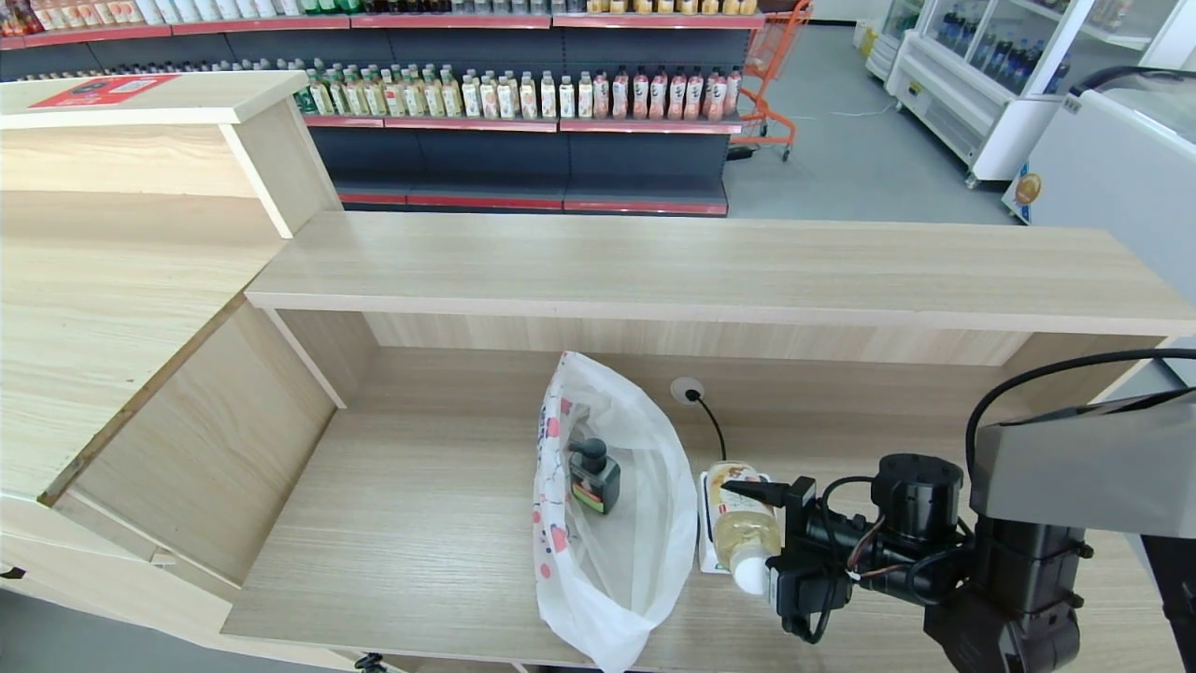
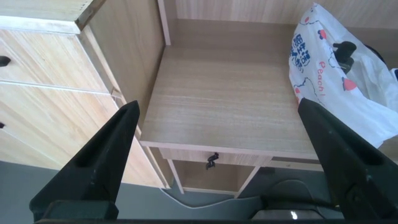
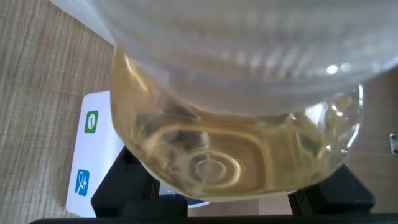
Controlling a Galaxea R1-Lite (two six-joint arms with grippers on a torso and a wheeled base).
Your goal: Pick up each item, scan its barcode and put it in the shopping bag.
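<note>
Holding the bottle (image 3: 230, 149) clamped in my right gripper (image 1: 764, 535) over the white pad (image 1: 706, 547) toward the counter's (image 1: 420, 542) front right, presumably for scanning; shopping bag (image 1: 645, 523) just beside, mouth open; left gripper (image 2: 217, 106) spread wide, empty.

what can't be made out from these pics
1. Barcode on the bottle: too small to find in the head view, and the right wrist view sits so close that the bottle is a blur.
2. White item under the bottle: mostly covered by the bottle in the head and right wrist views, so what it is stays unclear.
3. Lower part of the pump bottle: veiled by the shopping bag in the left wrist view.
</note>
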